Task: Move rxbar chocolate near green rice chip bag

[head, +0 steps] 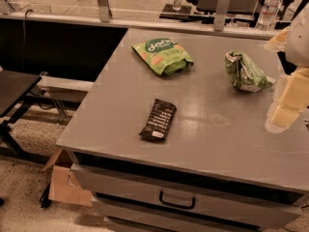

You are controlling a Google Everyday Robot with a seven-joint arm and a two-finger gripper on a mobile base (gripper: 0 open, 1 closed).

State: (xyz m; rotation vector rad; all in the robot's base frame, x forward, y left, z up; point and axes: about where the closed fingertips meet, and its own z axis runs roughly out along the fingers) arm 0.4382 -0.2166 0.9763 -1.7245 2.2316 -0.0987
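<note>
The rxbar chocolate (158, 119), a slim black wrapper with white text and a small white label at its near end, lies flat on the grey table (207, 129) near the front left. The green rice chip bag (162, 56), bright light green with white lettering and chip pictures, lies at the table's far middle. My gripper (285, 108) hangs at the right edge of the view, above the table's right side, well right of the bar and holding nothing that shows.
A darker green wrinkled bag (245, 72) lies at the far right of the table. Drawers with a handle (177, 201) are below the front edge. A cardboard box (65, 182) sits on the floor at left. Water bottles (268, 6) stand behind the table.
</note>
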